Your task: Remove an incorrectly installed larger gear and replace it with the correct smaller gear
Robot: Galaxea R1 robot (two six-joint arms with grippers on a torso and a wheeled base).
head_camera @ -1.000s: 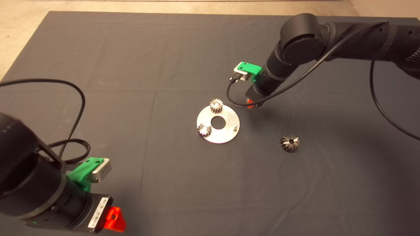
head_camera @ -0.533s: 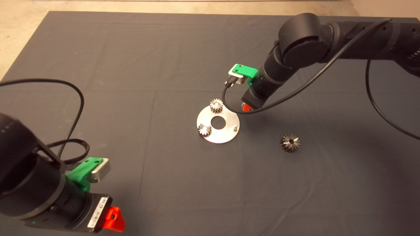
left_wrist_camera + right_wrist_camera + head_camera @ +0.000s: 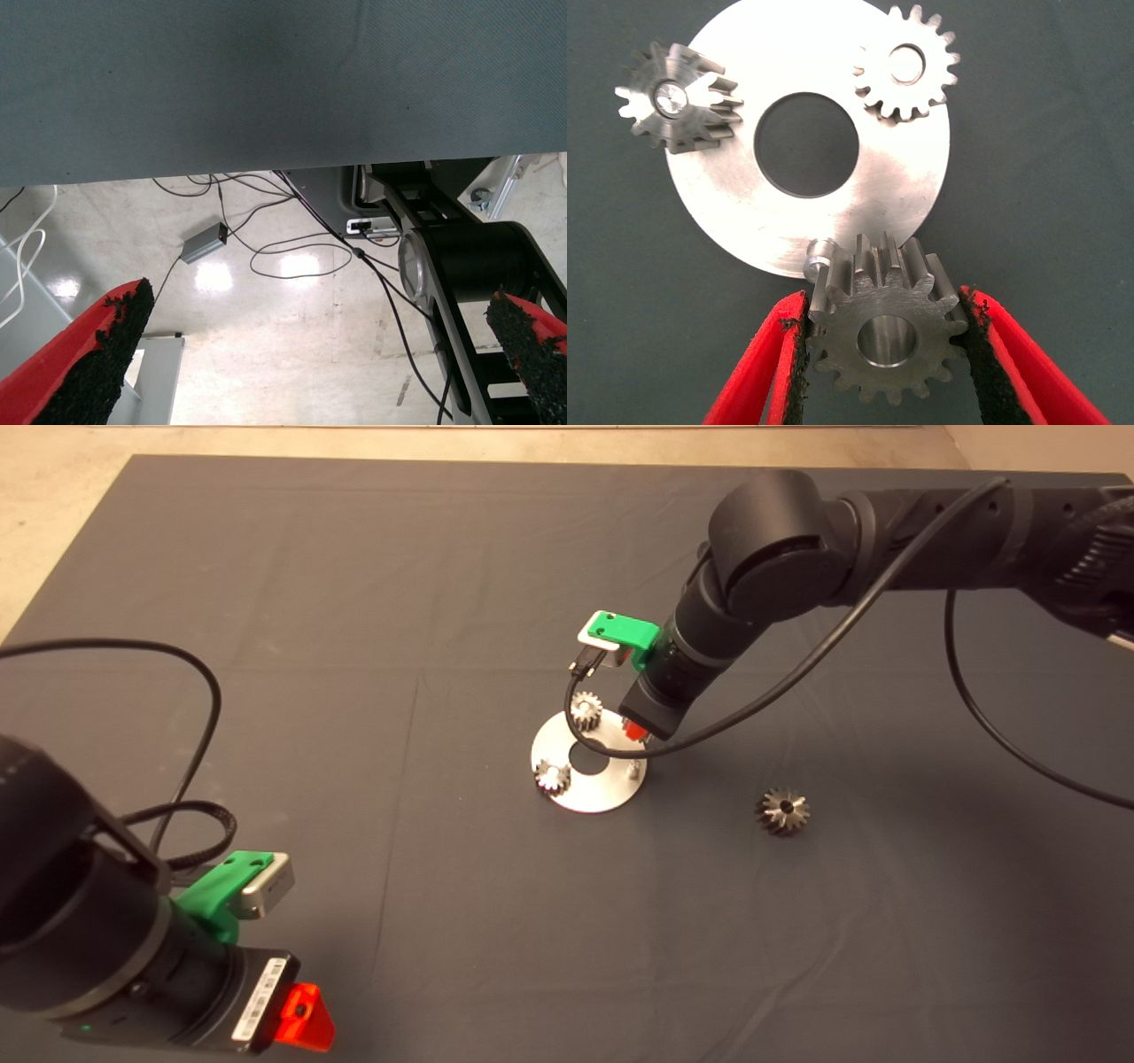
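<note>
We see the smaller gear (image 3: 888,329) clamped between the two red fingers (image 3: 764,372) of the right pincer (image 3: 886,354), its round centre hole facing the wrist camera. It sits just beside a short bare peg (image 3: 819,251) at the edge of a round silvery plate (image 3: 859,208) with a large hole in its middle; we cannot tell whether gear and peg touch. Two lighter small gears sit on that plate: one (image 3: 678,99) mounted on a peg at the upper left of the right wrist view, the other (image 3: 905,64) at the upper middle of it.

In the head view the plate (image 3: 595,788) lies near the centre of the frame on the dark mat (image 3: 354,602) covering the bench, and the right pincer (image 3: 634,732) hangs over the plate's right edge, its arm coming in from the upper right. The held gear is hidden there by the pincer.

The larger gear (image 3: 782,810) lies alone on the mat, right of the plate and well apart from it.

The left pincer (image 3: 301,1017) rests at the lower left edge of the head view. In its own wrist view its fingers (image 3: 97,354) stand wide apart with nothing between them, above a floor with cables (image 3: 292,252).
</note>
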